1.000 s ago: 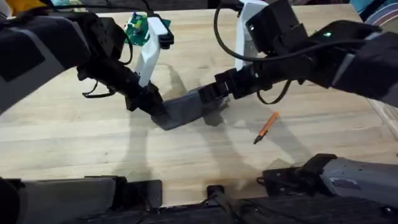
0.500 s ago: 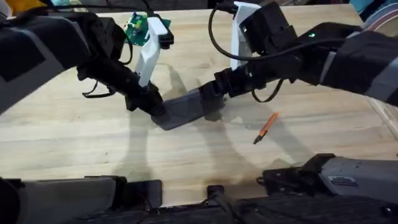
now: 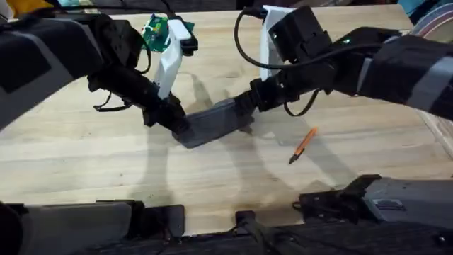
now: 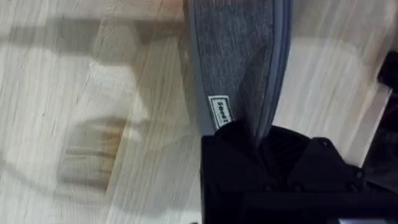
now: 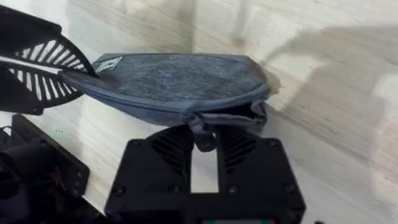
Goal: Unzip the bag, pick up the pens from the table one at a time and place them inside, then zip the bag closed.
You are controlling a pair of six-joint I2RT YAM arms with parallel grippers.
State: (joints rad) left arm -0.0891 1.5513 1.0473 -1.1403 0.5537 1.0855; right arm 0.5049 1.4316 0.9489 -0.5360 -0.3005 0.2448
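Where the plank-grain wooden table shows bare, arm shadows cross it; room beyond is cut off. The grey bag lies mid-table, long axis running left-right, right end tilted slightly away from the bases. Left gripper is clamped on its left end, w/ fingertips hidden by fabric. Right gripper is closing on the zipper tab at the right end. Orange pen lies apart, right of bag, black tip toward the bases.
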